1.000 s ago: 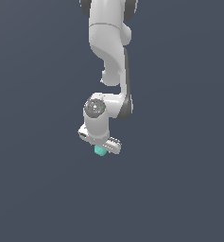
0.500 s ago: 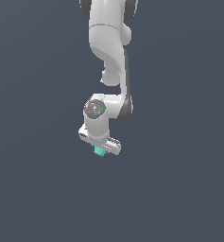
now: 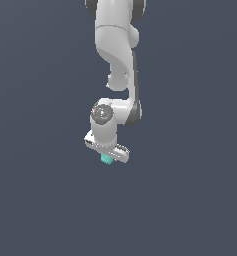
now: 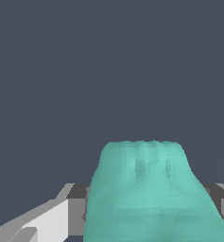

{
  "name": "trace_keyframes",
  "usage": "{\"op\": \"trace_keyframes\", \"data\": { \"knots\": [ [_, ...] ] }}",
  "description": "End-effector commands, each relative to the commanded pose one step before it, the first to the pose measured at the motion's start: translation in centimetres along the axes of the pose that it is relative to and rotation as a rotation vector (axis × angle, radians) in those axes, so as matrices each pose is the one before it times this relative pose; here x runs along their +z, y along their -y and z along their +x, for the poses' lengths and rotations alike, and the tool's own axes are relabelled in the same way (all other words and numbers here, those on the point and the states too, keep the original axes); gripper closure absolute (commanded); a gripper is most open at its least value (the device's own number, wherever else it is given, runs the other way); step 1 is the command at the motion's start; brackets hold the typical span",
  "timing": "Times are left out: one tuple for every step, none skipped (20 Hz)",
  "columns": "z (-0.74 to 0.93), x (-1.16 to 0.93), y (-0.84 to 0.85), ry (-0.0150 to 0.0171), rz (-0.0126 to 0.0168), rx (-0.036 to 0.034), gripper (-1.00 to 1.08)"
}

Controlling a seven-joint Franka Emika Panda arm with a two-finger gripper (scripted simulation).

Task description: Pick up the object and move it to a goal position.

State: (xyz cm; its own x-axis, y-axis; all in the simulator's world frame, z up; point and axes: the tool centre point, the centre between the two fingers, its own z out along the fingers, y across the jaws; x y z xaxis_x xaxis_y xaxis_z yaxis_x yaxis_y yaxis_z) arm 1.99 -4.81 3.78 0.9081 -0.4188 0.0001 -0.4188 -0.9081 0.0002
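The object is a small teal-green lump (image 3: 106, 159) sticking out just below the white gripper (image 3: 107, 156) in the exterior view. In the wrist view the object (image 4: 149, 194) fills the lower middle, wedged between the two grey fingers (image 4: 75, 208). The gripper is shut on the object, with the white arm (image 3: 117, 60) reaching down from the top of the exterior view. No goal mark shows in either view.
A plain dark grey surface (image 3: 50, 190) fills the scene all round the arm. No other objects, containers or edges show.
The gripper with the object in it has barely moved; at most it sits very slightly higher than a second ago.
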Motion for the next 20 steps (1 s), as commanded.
{"op": "trace_keyframes", "data": {
  "knots": [
    [-0.651, -0.023, 0.392, 0.00014, 0.00017, -0.00085, 1.08],
    [-0.351, -0.014, 0.191, 0.0, 0.0, 0.0, 1.08],
    [-0.398, -0.015, 0.216, 0.0, 0.0, 0.0, 1.08],
    [-0.446, -0.017, 0.243, 0.0, 0.0, 0.0, 1.08],
    [-0.497, -0.019, 0.271, 0.0, 0.0, 0.0, 1.08],
    [-0.55, -0.021, 0.301, 0.0, 0.0, 0.0, 1.08],
    [-0.606, -0.023, 0.332, 0.0, 0.0, 0.0, 1.08],
    [-0.665, -0.025, 0.366, 0.0, 0.0, 0.0, 1.08],
    [-0.739, -0.04, 0.423, -0.0001, 0.00025, -0.00041, 1.08],
    [-0.795, -0.03, 0.44, 0.0, 0.0, 0.0, 1.08],
    [-0.858, -0.033, 0.476, 0.0, 0.0, 0.0, 1.08],
    [-0.917, -0.035, 0.511, 0.0, 0.0, 0.0, 1.08],
    [-0.971, -0.037, 0.543, 0.0, 0.0, 0.0, 1.08],
    [-0.989, -0.038, 0.556, 0.0, 0.0, 0.0, 1.08],
    [-0.971, -0.037, 0.549, 0.0, 0.0, 0.0, 1.08],
    [-0.952, -0.036, 0.542, 0.0, 0.0, 0.0, 1.08],
    [-0.93, -0.036, 0.535, 0.0, 0.0, 0.0, 1.08],
    [-0.906, -0.035, 0.525, 0.0, 0.0, 0.0, 1.08],
    [-0.876, -0.033, 0.51, 0.0, 0.0, 0.0, 1.08],
    [-0.842, -0.032, 0.492, 0.0, 0.0, 0.0, 1.08]
  ]
}}
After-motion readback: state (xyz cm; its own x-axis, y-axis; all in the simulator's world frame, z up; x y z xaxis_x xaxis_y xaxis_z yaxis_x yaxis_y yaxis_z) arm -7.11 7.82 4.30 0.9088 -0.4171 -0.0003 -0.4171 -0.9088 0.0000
